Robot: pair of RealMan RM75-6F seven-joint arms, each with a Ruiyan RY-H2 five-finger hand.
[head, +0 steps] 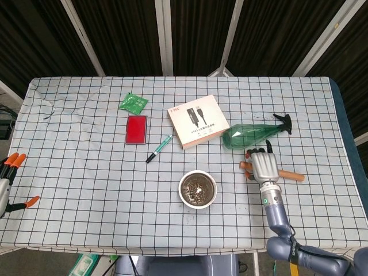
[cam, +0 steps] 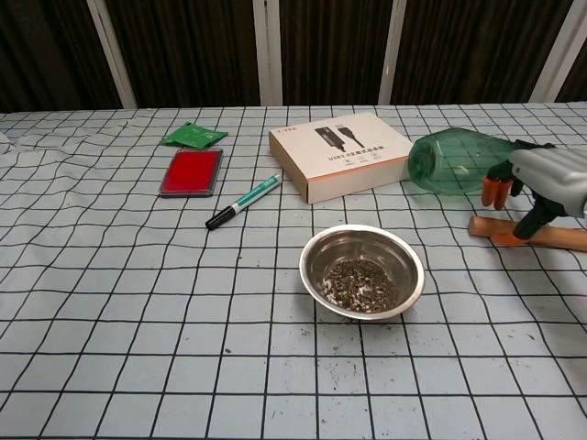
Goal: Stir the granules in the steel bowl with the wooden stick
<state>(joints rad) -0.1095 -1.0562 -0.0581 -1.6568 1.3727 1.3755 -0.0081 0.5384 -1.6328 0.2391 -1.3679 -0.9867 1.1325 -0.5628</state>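
The steel bowl [cam: 362, 271] stands nearest, on the checked table [cam: 138, 302], with a shallow heap of dark granules [cam: 359, 280] in its bottom. To its right the wooden stick [cam: 550, 236] lies flat, its long axis running left to right and slanting slightly toward the near edge at its right end. The right hand [cam: 541, 181] is directly over the stick's left part with fingers spread downward around it, whether touching I cannot tell; the left hand [head: 7, 184] sits open at the table's left edge, and a green spray bottle [cam: 451, 161] lies behind the stick.

Steel bowl [cam: 362, 271] front centre; wooden stick [cam: 527, 234] right; box [cam: 339, 154] behind bowl.
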